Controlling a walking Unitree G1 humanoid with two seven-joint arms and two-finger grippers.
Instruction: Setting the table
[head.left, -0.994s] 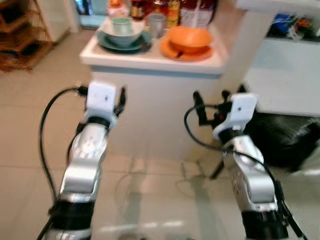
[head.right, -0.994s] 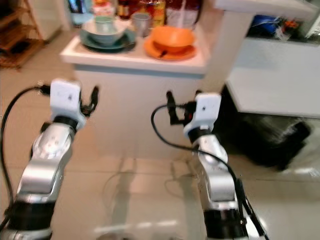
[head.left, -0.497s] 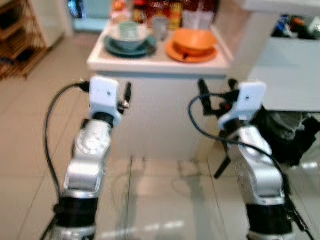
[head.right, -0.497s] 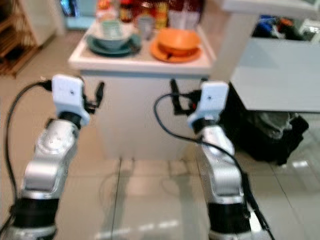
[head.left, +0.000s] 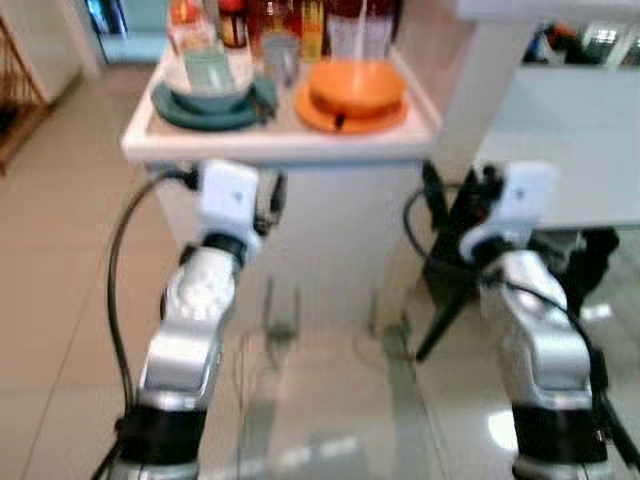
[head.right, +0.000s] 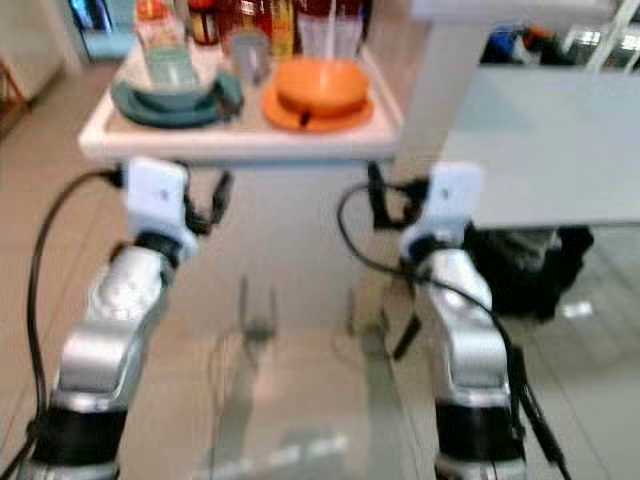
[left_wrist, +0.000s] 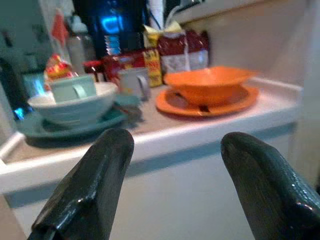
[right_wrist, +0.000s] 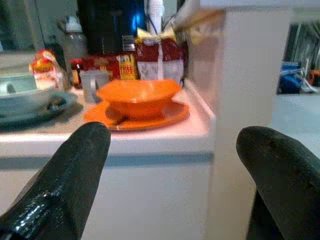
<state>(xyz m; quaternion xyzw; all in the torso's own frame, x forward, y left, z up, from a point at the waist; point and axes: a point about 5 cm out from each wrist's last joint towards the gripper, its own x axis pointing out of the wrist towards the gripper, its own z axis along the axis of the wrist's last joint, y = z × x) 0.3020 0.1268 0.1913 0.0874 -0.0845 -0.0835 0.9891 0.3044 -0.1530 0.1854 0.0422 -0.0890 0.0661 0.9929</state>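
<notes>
The orange bowl (head.left: 357, 86) is sitting on its plate (head.left: 349, 113) at the tabletop's (head.left: 280, 145) right side — ahead of both end effectors; the right end effector (right_wrist: 172, 165), fingers apart, is being held nearer; the left end effector (left_wrist: 175, 185) is likewise spread.

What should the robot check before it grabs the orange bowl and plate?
1. Left pincer open: ok, fingers wide apart.
2. Right pincer open: ok.
3. Both pincers empty: ok.
4. Orange bowl sitting on orange plate, upright: ok.
5. Pincers raised to counter height: ok, they sit above the edge.
6. Room around the orange set: cannot tell; a grey cup and bottles stand close behind.
</notes>
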